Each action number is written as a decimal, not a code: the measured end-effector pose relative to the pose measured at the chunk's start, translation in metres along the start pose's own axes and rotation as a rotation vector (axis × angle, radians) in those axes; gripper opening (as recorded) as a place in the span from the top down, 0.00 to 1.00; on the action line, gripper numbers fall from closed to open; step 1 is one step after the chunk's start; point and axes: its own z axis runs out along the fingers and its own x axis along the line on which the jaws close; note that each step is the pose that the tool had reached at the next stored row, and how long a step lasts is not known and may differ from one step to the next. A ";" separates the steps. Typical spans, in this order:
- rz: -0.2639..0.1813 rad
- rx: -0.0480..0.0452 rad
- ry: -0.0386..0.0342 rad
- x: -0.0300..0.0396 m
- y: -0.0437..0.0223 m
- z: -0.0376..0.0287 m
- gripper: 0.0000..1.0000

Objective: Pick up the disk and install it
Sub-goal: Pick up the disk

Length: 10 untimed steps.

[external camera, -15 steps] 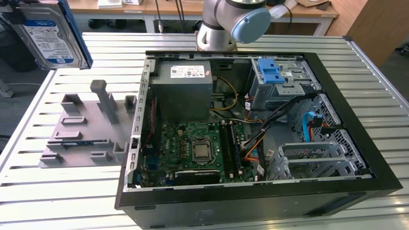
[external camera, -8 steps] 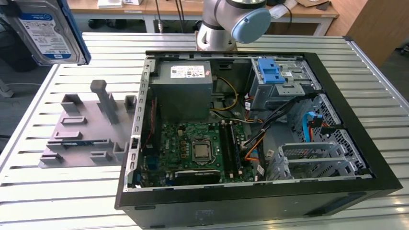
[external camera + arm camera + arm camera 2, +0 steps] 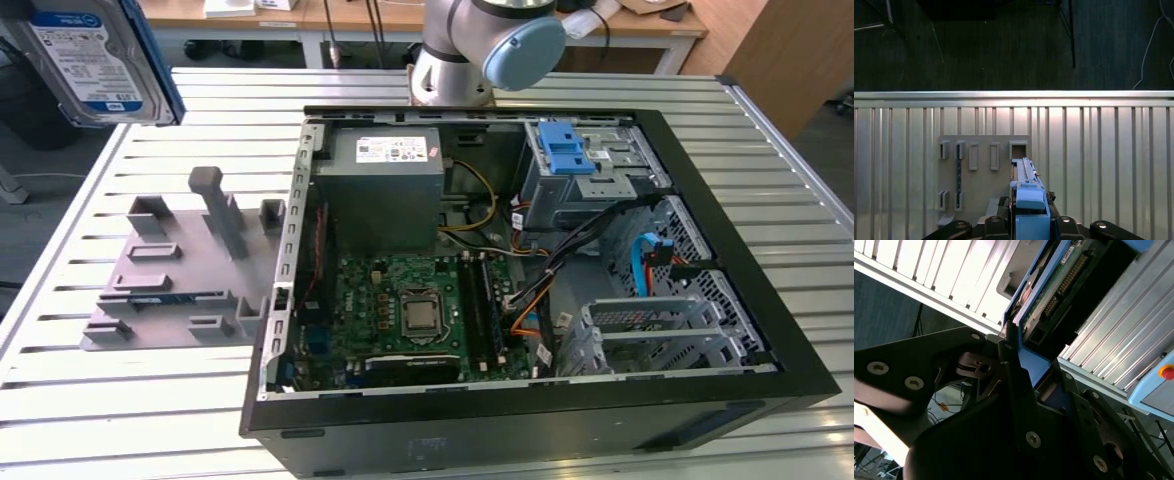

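We see the slatted aluminium table (image 3: 107, 420) lying open beneath our gripper (image 3: 1036, 365), with the open computer case (image 3: 534, 430) well off to one side. Directly below sits the grey slotted fixture (image 3: 984, 185). The disk (image 3: 87, 55), cut off by the exterior view's edge, hangs aloft, and the fingers (image 3: 1014, 370) are clamped on its blue carrier.

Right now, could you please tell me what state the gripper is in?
The gripper is closed on the disk, holding it lifted.
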 end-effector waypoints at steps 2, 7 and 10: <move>0.000 0.0001 0.0000 0.0000 0.0000 -0.0033 0.64; 0.000 0.0000 0.0000 0.0000 0.0001 -0.0092 0.64; 0.000 0.0000 0.0000 -0.0001 0.0001 -0.0137 0.64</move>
